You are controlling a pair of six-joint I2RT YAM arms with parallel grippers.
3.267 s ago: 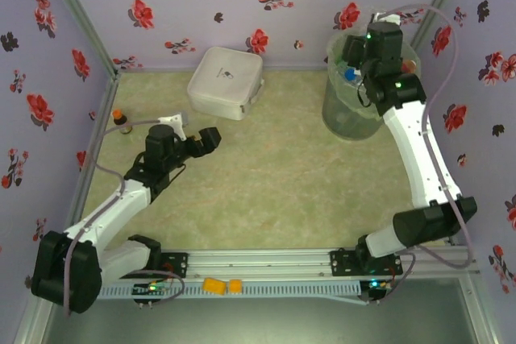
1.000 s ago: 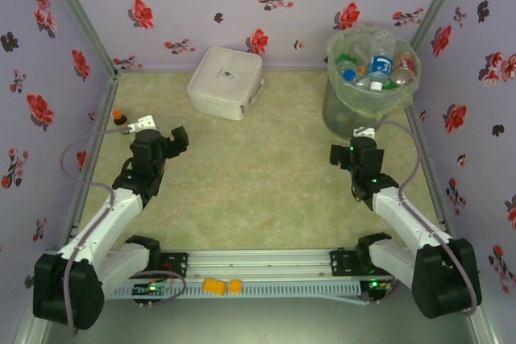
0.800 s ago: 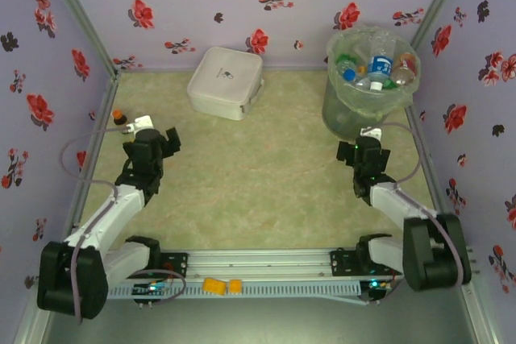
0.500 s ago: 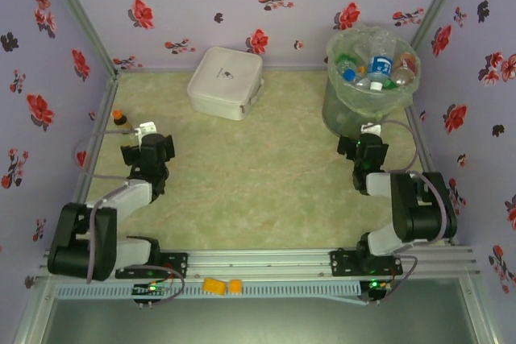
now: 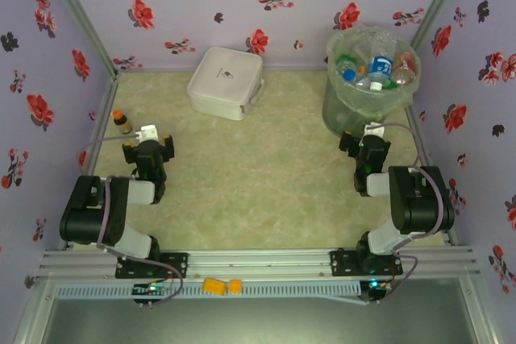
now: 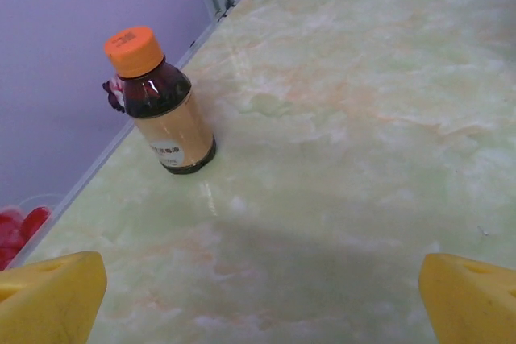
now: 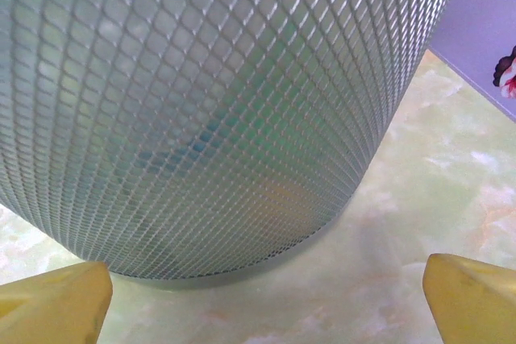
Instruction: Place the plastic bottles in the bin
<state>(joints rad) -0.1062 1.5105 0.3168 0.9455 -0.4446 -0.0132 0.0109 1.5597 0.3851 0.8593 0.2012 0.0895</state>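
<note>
Arms now folded back toward frame bottom, w/ L gripper [image 5: 148, 151] and R gripper [image 5: 364, 142] both spread wide, empty. The bottles [image 5: 372, 68] sit heaped in bin [image 5: 345, 118], upper right. I judge task done.

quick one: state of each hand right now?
Left hand: open, holding nothing.
Right hand: open, holding nothing.
</note>
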